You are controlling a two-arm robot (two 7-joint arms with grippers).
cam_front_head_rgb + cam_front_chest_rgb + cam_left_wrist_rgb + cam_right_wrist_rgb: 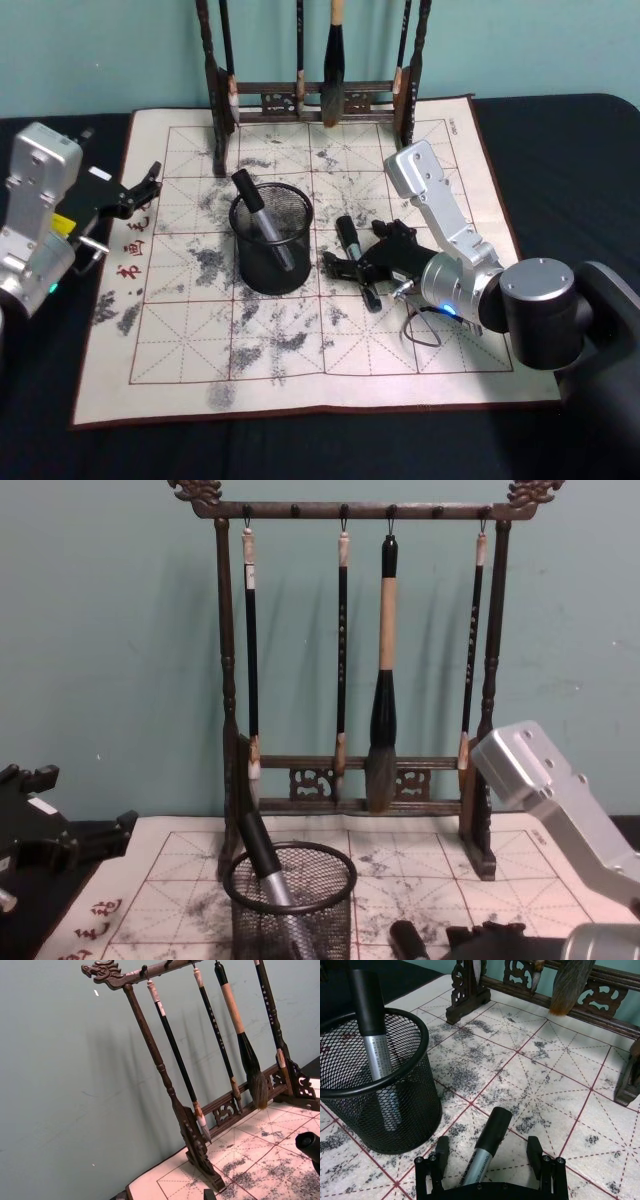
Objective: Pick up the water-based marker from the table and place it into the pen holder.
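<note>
Left pincer [135, 190] is parked well left of the holder [285, 272]; its grip state cannot be told. A stowed marker [258, 215] leans inside the holder. The loose marker [481, 1160] lies flat on the mat [300, 370] just right of the holder, between the spread, empty jaws of the right pincer [489, 1144]. Judged light, rigid and smooth, so liable to roll: grip mid-barrel.

Red Chinese characters [131, 243] on the calligraphy mat [330, 375] are too small to read.

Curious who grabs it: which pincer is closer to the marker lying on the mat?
Right. The right pincer has its open fingers either side of the marker; the left pincer sits at the mat's left edge, beyond the pen holder.
</note>
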